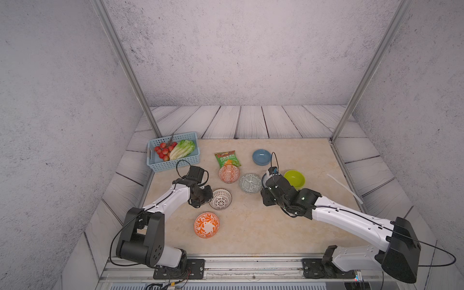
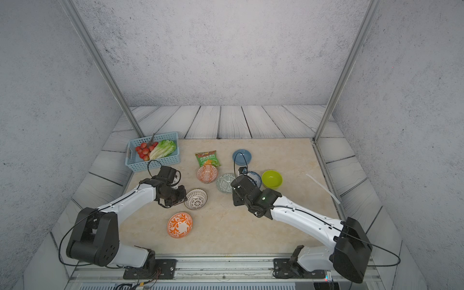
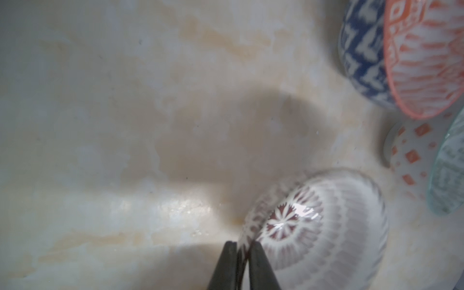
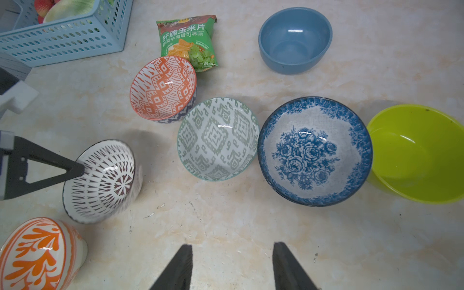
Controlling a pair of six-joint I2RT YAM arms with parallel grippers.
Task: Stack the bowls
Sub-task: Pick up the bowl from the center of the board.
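Observation:
My left gripper [image 3: 243, 247] is shut on the near rim of the dark-lattice white bowl [image 3: 326, 226], which tilts on the table [image 1: 220, 199]. My right gripper [image 4: 232, 247] is open over bare tabletop, short of the grey-green bowl [image 4: 218, 139] and the blue-floral bowl [image 4: 315, 150]. The lime-green bowl [image 1: 294, 179] and the slate-blue bowl [image 1: 262, 157] stand further right and back. Behind the lattice bowl, the orange-geometric bowl [image 1: 229, 173] rests in a blue-patterned one [image 3: 359, 50]. Nearest the front stands the orange-scroll bowl [image 1: 206, 225].
A blue mesh basket [image 1: 173, 160] with strawberries and lettuce stands at the back left. A green snack bag [image 1: 227, 158] lies behind the orange-geometric bowl. A white strip [image 1: 345, 184] lies near the table's right edge.

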